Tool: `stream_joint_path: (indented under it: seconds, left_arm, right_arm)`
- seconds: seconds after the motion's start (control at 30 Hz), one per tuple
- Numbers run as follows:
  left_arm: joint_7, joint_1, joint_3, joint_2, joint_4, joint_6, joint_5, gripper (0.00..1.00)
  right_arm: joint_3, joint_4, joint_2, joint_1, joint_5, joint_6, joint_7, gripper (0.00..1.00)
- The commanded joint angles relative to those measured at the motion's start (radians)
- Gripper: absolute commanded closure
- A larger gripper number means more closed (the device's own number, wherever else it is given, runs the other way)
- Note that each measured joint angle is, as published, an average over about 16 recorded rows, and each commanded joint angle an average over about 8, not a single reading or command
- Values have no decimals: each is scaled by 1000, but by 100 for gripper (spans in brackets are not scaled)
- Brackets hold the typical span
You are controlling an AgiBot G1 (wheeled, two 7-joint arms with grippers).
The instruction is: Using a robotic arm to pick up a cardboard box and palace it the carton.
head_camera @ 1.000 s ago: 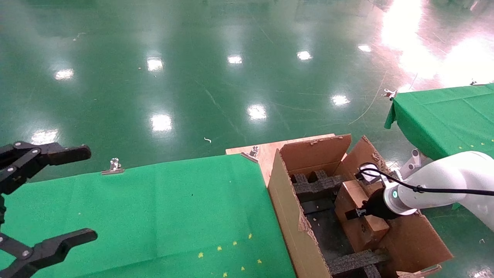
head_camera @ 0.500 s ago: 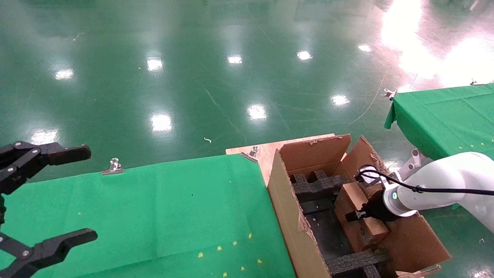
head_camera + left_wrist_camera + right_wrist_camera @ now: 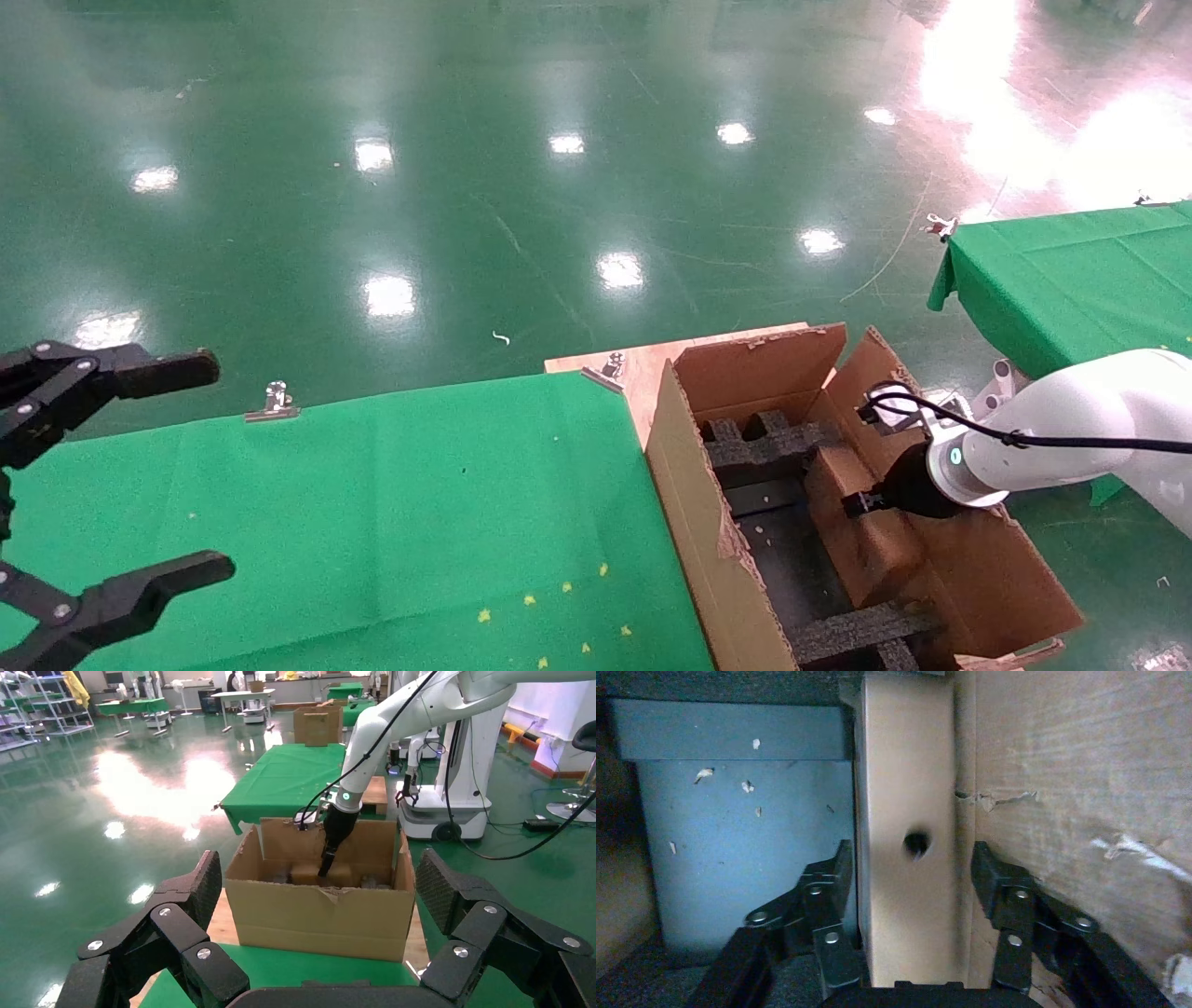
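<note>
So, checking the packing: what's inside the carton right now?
Inside the carton: black foam inserts, the cardboard box against its right wall, and the right gripper straddling it. The box's underside is hidden.

Overhead lights glare off glossy floor beyond carton; carton interior dim, shadowed, slightly soft close up.

A table covered with green cloth fills the near left of the head view. Small yellow specks dot the cloth near its front. Two metal clips pin the cloth at its far edge, one at the corner where bare wood shows. The carton stands on the wood at the table's right end, against the cloth's edge. Beyond lies a glossy green floor. A second green-clothed table stands apart at the far right.
</note>
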Motion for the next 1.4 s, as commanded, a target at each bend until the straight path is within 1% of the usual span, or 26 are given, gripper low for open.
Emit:
stream_joint_path:
  seconds: [0.03,0.13,0.27,0.4,0.5,0.6,0.73,0.93,1.0,1.13,1.3,1.4]
  left_arm:
    - [0,0,0,0,0,0,0,0]
    - [0,0,0,0,0,0,0,0]
    - [0,0,0,0,0,0,0,0]
    - [0,0,0,0,0,0,0,0]
    - [0,0,0,0,0,0,0,0]
    - [0,0,0,0,0,0,0,0]
    - [0,0,0,0,0,0,0,0]
    - [0,0,0,0,0,0,0,0]
    - [0,0,0,0,0,0,-1,0]
    - [0,0,0,0,0,0,-1,0]
    - [0,0,0,0,0,0,-1,0]
    - [0,0,0,0,0,0,-1,0]
  right_arm:
    - [0,3,2,4,-1,-2,2,0]
    - [6,20,9,28,-12,5,5,0]
    - [23,68,25,86,-27,15,0,0]
    - [52,154,50,164,-25,11,-20,0]
    - [80,234,73,223,1,-4,-39,0]
    - [112,311,96,272,59,-31,-63,0]
    - [160,382,121,317,191,-90,-99,0]
    - [232,417,144,345,425,-184,-136,0]
    - [249,420,149,348,480,-203,-140,0]
    - [263,421,154,350,524,-219,-143,0]
    - [254,416,150,344,493,-210,-145,0]
    - [268,417,148,329,492,-214,-165,0]
